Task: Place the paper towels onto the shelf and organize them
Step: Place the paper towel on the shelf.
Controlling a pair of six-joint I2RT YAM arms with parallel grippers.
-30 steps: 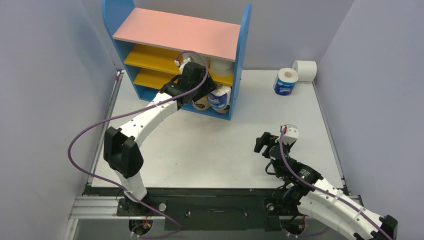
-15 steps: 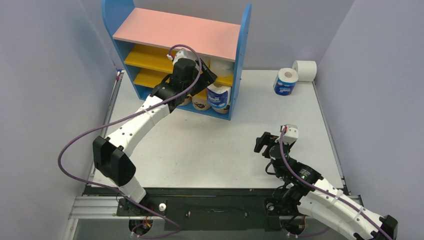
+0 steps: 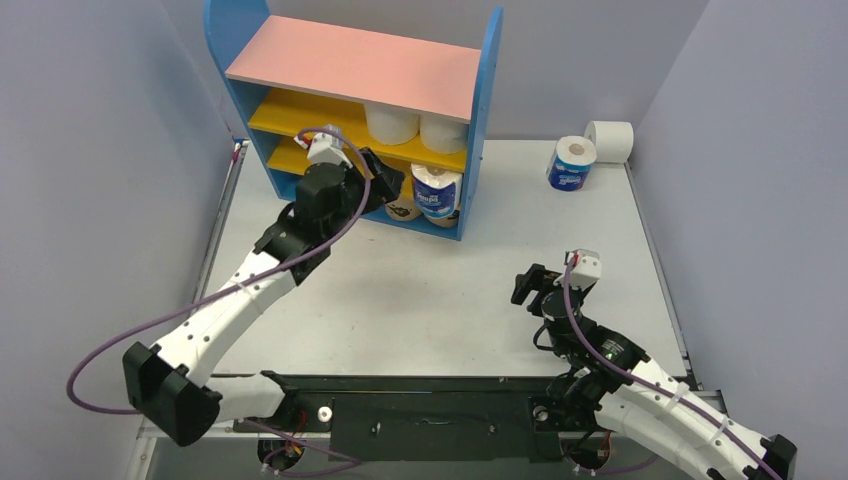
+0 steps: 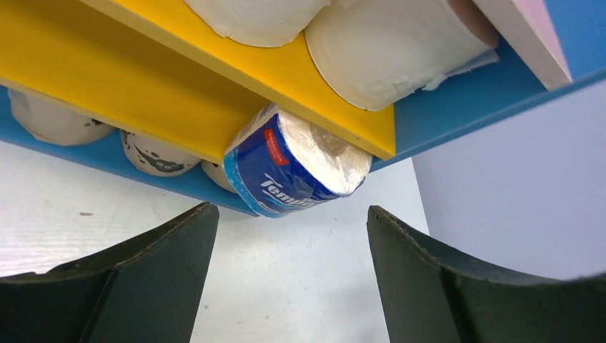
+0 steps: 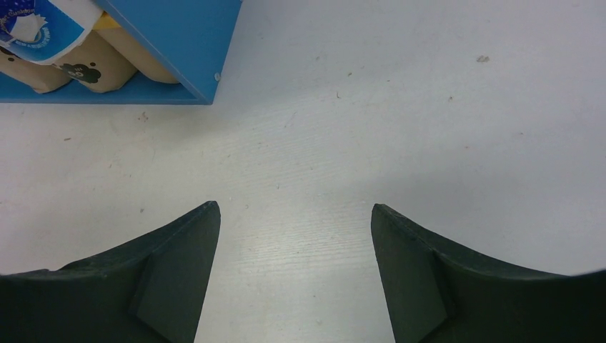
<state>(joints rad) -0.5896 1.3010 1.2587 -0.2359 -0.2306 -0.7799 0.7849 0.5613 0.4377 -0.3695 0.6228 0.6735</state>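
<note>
Left arm [image 3: 250, 290] back from shelf [image 3: 350, 60]

1. The surface [image 3: 420, 290] was a white, matte board with a few small specks and faint scuffs.
2. The shelf [image 3: 488, 100] stood on it at the far left, its blue base flat on the board.
3. A blue-wrapped roll [image 3: 571, 165] stood upright on it at the far right, its core opening facing up.
4. A plain white roll [image 3: 610, 140] lay on its side just behind the blue one, by the back wall; I could not tell whether the two touched.
</note>
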